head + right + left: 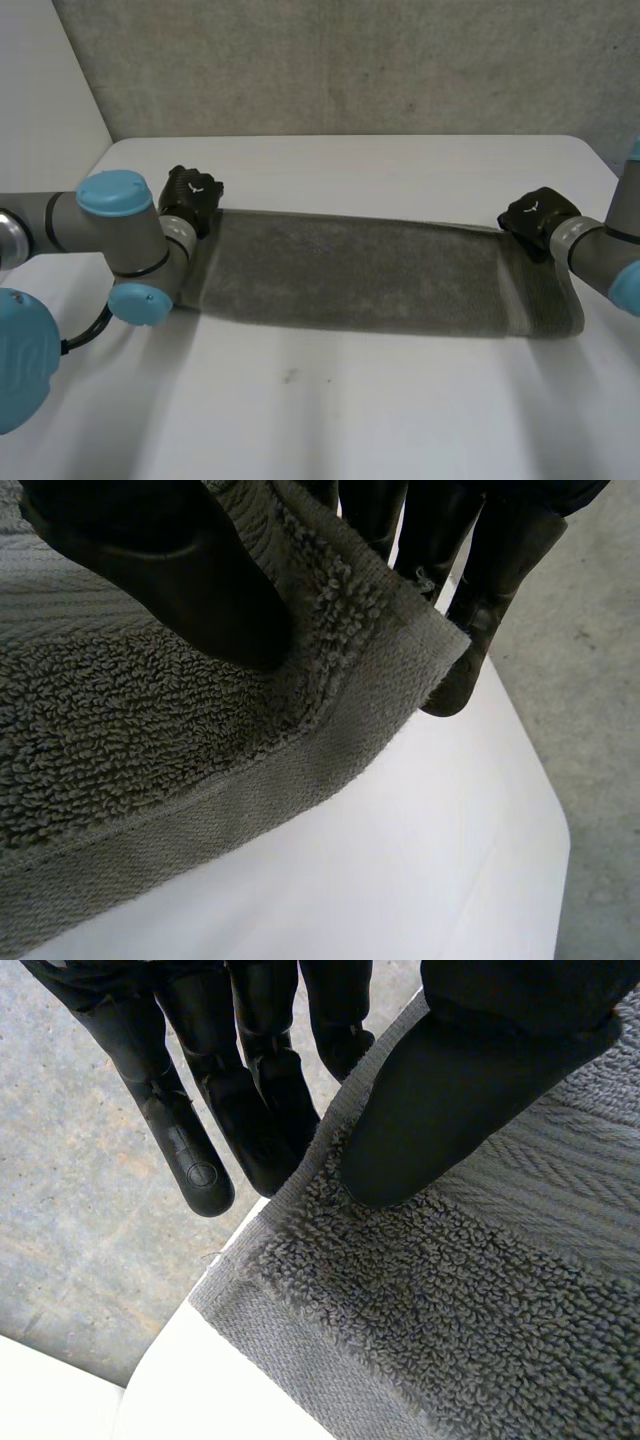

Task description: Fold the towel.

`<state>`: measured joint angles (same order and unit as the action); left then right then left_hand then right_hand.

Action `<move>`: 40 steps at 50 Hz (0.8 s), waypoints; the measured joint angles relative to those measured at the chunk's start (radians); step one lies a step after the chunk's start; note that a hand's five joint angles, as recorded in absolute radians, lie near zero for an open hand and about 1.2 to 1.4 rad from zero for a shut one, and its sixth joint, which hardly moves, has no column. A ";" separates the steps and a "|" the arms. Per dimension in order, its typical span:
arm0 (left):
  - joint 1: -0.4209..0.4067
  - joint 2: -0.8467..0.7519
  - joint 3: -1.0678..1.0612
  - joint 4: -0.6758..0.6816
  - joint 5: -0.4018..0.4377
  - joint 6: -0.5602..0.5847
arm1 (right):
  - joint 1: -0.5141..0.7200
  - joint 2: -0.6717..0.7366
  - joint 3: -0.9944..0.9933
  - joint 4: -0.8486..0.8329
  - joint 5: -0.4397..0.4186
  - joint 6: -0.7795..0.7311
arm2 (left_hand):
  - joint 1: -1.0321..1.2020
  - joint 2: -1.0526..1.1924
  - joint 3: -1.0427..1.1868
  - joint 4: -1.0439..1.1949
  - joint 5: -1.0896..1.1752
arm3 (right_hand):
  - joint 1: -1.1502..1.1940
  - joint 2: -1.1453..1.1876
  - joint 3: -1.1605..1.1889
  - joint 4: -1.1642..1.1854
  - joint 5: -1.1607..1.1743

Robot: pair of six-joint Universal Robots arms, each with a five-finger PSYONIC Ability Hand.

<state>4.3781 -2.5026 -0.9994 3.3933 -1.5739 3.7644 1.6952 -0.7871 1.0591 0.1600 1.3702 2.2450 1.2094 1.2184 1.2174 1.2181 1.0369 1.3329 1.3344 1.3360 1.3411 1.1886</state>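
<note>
1. The white tabletop [350,420] carries everything.
2. The grey towel [350,272] lies stretched out across the middle of the tabletop, its long axis running side to side, parallel to the far edge, with its short ends pointing toward my two arms.
3. My left hand [192,195] clamps the towel's far left corner, thumb [450,1090] on top and fingers [190,1150] beneath.
4. My right hand [537,218] pinches the far right corner, thumb [180,580] above and fingers [490,610] under.
</note>
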 measured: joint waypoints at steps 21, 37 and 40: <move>-0.005 0.005 0.020 -0.017 -0.036 -0.001 | 0.030 0.053 -0.128 -0.044 0.017 0.045 | -1.022 -1.035 -1.033 -1.033 -1.001 | -1.096 -1.077 -1.090 -1.082 -1.128; -0.005 0.295 -0.236 -0.020 -0.128 -0.048 | 0.009 -0.269 0.131 -0.136 -0.017 0.241 | -1.038 -1.052 -1.050 -1.051 -1.012 | -1.102 -1.077 -1.092 -1.082 -1.128; -0.005 0.374 -0.348 0.001 -0.126 -0.090 | -0.001 -0.333 0.251 -0.135 -0.037 0.241 | -1.038 -1.053 -1.050 -1.051 -1.012 | -1.103 -1.077 -1.092 -1.082 -1.128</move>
<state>4.3734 -2.1281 -1.3475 3.3943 -1.6998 3.6747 1.6944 -1.1206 1.3099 0.0249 1.3332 2.4855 0.1713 0.1652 0.1672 0.1671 0.0251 0.2302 0.2577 0.2441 0.2595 0.0604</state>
